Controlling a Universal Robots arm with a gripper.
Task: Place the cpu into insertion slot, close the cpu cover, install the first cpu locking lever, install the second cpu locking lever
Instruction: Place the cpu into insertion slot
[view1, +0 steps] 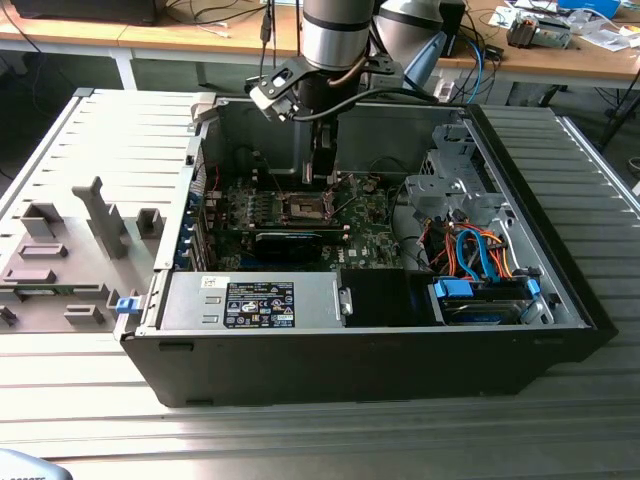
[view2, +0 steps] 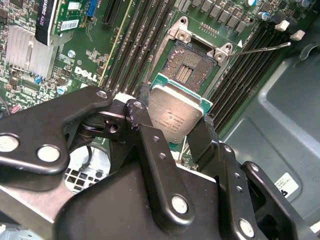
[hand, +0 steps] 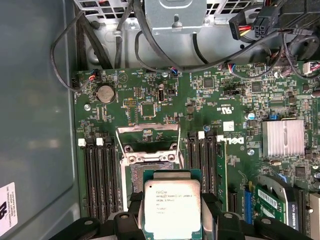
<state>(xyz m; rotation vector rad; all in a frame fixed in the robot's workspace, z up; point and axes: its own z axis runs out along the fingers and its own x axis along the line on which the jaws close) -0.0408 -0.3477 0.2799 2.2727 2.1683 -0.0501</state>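
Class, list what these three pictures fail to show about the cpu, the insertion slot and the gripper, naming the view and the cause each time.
- Part of the insertion slot: first wrist view, covered by the cpu.
- The cpu's underside: both wrist views, turned away from the cameras.
- The gap between cpu and insertion slot: exterior view, too small, with the gripper in front.
- One cpu edge: first wrist view, cut off by the picture's edge.
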